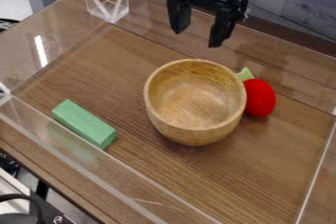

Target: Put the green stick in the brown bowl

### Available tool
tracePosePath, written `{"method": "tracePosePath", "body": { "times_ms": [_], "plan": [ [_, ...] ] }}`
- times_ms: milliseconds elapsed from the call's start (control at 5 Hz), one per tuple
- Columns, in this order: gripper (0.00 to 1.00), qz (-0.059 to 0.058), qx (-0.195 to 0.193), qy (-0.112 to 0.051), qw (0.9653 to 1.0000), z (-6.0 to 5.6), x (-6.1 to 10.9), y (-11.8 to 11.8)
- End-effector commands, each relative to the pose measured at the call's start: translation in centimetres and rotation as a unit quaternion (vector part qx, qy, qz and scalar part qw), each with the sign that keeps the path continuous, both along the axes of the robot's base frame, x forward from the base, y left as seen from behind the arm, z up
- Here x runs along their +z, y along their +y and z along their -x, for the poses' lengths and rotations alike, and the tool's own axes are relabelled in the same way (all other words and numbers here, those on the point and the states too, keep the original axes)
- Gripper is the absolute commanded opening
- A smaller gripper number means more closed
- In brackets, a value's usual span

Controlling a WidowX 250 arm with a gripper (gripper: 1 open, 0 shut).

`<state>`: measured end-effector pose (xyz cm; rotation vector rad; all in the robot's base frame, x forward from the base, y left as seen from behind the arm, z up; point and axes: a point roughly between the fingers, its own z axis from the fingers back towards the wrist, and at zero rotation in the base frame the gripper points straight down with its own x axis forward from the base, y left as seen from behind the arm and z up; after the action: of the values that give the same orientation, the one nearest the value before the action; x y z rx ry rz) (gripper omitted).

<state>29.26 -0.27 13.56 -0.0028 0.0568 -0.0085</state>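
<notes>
1 green stick [84, 125] lies on the table [132, 168] — apart from the brown bowl [196, 101]. The gripper [199, 37] is spread wide, holding nothing.

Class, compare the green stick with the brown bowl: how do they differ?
The green stick is a flat, straight-edged block; the brown bowl is round and hollow. The stick is pale green, the bowl light brown. The stick is much smaller than the bowl.

Both rest on the wooden table.

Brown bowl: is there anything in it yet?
Empty: the brown bowl shows only bare wood inside, and the green stick lies outside it on the table.
</notes>
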Motion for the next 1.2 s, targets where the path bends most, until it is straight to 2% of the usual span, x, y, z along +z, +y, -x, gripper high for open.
{"method": "tracePosePath", "body": {
  "times_ms": [0,200,400,600,800,1000],
  "plan": [
    [1.0,0.003,-0.039,0.014,0.9992,0.8,-0.9,0.6],
    [1.0,0.002,-0.117,0.02,0.9929,2.7,-1.2,2.7],
    [1.0,-0.004,-0.215,0.019,0.9763,4.7,-1.5,5.8],
    [1.0,-0.013,-0.311,0.019,0.9501,6.5,-2.0,8.6],
    [1.0,-0.021,-0.41,0.02,0.9115,7.9,-2.6,11.1],
    [1.0,-0.026,-0.502,0.019,0.8644,9.0,-3.4,12.7]
  ]
}}
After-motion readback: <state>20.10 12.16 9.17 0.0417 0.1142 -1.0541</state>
